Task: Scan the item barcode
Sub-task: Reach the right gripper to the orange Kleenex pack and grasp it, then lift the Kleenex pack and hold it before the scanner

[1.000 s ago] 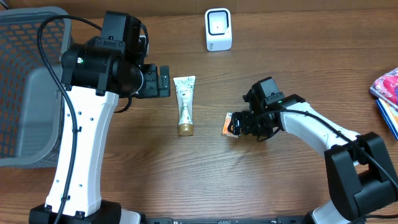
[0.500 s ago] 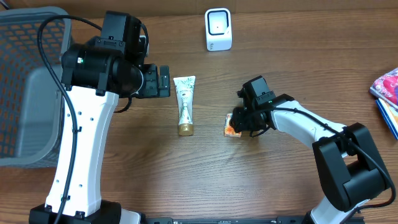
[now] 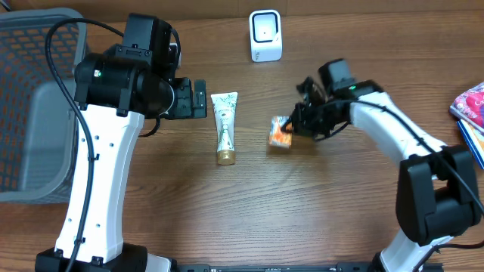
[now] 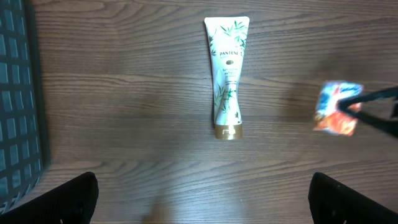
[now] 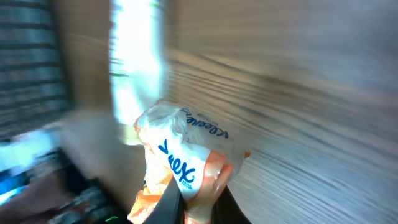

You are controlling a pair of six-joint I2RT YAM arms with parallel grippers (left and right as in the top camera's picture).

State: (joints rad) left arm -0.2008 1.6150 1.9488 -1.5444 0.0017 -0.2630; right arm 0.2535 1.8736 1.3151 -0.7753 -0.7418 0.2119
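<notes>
The item is a small orange-and-white Kleenex tissue pack [image 3: 279, 134], seen also in the left wrist view [image 4: 336, 109] and close up in the right wrist view [image 5: 180, 155]. My right gripper [image 3: 293, 127] is shut on its right end, both fingers pinching the wrapper [image 5: 199, 205]. The white barcode scanner [image 3: 265, 35] stands at the back of the table, apart from the pack. My left gripper [image 3: 198, 99] hangs open above the table, left of a Pantene tube [image 3: 224, 127], with nothing between its fingers [image 4: 205, 202]. No barcode shows in any view.
The Pantene tube [image 4: 228, 68] lies flat left of the pack, gold cap toward the front. A grey mesh basket [image 3: 30, 113] fills the left edge. Colourful books [image 3: 473, 113] lie at the right edge.
My right gripper has closed on the tissue pack and swung toward the back of the table, carrying the pack slightly back and left. The left arm has not moved.
</notes>
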